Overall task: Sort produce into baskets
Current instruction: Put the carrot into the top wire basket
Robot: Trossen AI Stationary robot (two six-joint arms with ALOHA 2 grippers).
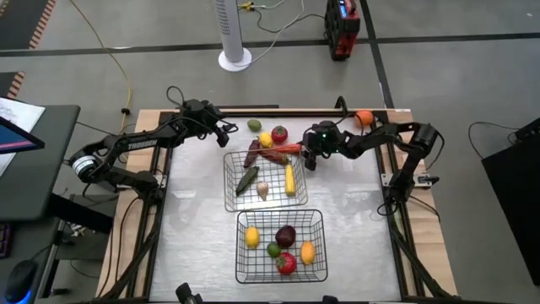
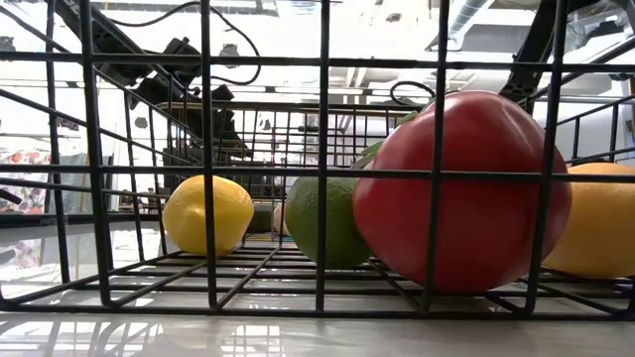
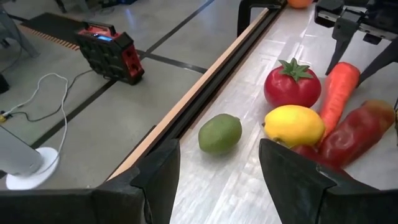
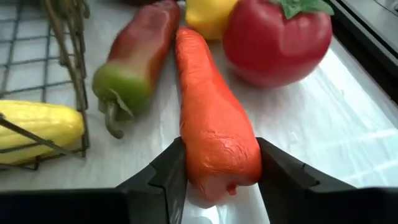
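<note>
Overhead, the right hand (image 1: 305,152) sits near the table's far edge, beside the upper basket (image 1: 229,203); the left hand (image 1: 221,131) hovers released near a lime (image 1: 254,126). Close up, the right hand (image 4: 217,168) is clenched on an orange carrot (image 4: 214,124) lying beside a tomato (image 4: 273,37) and a red pepper (image 4: 140,53).

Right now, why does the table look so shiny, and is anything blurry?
In the right wrist view, white glare streaks the table beside the carrot, and the near gripper looks soft. In the low view, bright ceiling light washes out the background, while the tomato stays sharp.
</note>
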